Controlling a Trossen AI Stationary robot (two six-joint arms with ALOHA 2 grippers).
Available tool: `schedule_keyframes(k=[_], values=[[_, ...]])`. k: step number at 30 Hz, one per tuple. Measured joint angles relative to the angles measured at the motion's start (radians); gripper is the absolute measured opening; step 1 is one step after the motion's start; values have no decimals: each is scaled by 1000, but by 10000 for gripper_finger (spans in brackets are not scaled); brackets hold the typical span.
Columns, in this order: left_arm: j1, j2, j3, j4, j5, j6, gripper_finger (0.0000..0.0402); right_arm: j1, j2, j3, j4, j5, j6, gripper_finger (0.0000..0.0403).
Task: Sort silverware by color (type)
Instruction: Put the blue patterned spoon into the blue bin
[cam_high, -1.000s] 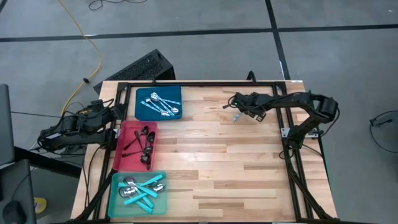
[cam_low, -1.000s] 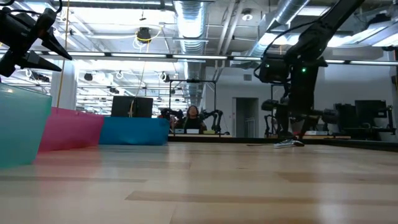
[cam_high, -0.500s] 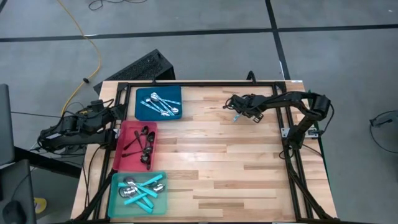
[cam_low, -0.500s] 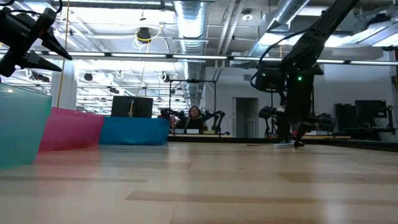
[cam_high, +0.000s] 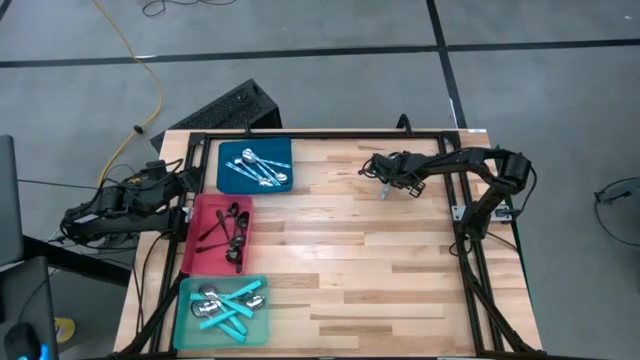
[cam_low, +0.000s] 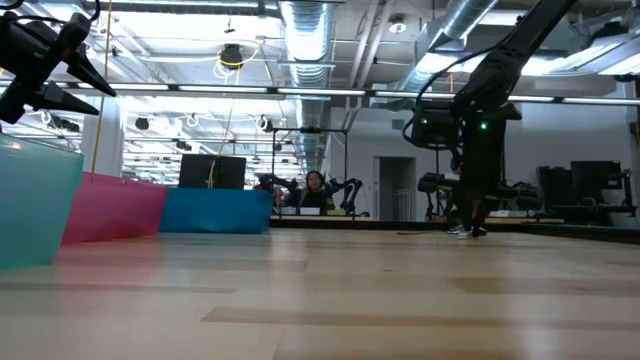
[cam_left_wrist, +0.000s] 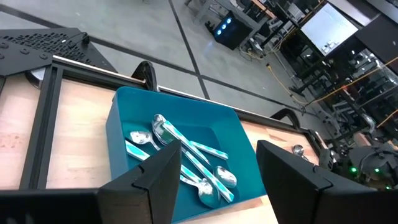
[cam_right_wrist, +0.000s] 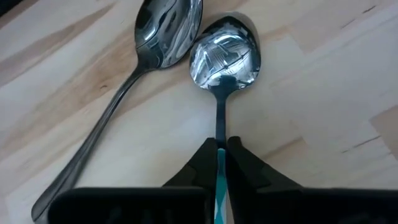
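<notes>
Right wrist view showed the right end effector clamped on a turquoise-handled spoon lying on the desk, just beside an all-metal spoon, perhaps touching. High view: bare desk lay between it and the teal tray. Left wrist view: left end effector stood apart, idle, beside the blue tray.

Glossy metal spoons on smooth, seemingly matt wooden table.
</notes>
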Motion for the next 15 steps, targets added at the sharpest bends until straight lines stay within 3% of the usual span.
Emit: schedule_keyframes(k=[15], values=[[0,0,0,0,0,0,195,84,-15,-2,6,3,-60,34]])
